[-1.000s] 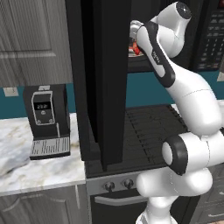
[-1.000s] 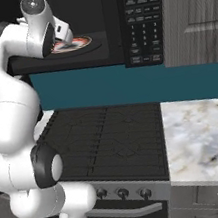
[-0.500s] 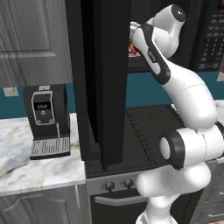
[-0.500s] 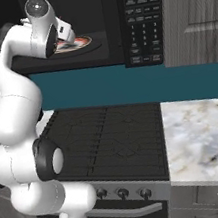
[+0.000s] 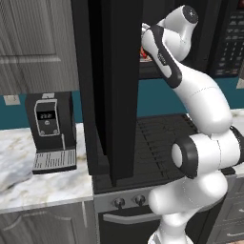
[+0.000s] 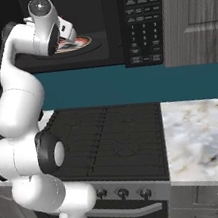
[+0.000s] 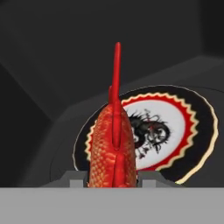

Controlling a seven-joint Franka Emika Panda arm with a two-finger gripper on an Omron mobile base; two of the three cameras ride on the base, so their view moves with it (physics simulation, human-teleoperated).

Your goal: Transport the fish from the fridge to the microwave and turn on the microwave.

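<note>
Left base view: white arm reaching past the open tall dark door [image 5: 116,90] into the wide black microwave [image 5: 224,38].

Right base view: wrist hanging above the round dark plate with orange-red rim [image 6: 76,43] inside the microwave.

Hand view: jaws [image 7: 113,178] clenched on the small red-orange fish [image 7: 113,151], held over the plate's near edge. Risk judged: released here, fish could land on the rim and slide off.
</note>
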